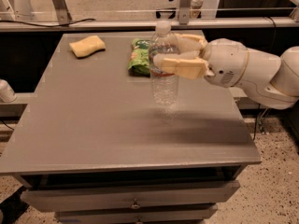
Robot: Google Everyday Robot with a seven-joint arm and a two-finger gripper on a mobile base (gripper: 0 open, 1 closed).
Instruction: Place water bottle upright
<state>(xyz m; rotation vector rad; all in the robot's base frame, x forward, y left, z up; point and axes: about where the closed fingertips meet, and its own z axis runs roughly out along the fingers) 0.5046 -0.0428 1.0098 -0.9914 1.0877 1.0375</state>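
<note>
The water bottle [164, 87] is clear ribbed plastic with a white cap [162, 28]. It stands upright near the middle of the grey table [93, 125], its base at or just above the surface. My gripper [169, 54] reaches in from the right and is shut on the bottle's upper body. One tan finger [180, 67] crosses in front of the bottle and the other shows behind it. The label band is mostly hidden by the front finger.
A green snack bag [138, 57] lies just behind and left of the bottle. A yellow sponge [87, 45] lies at the table's back left. My white arm [243, 71] hangs over the table's right edge. Drawers [135, 197] sit under the table and a metal rail [117, 24] runs behind it.
</note>
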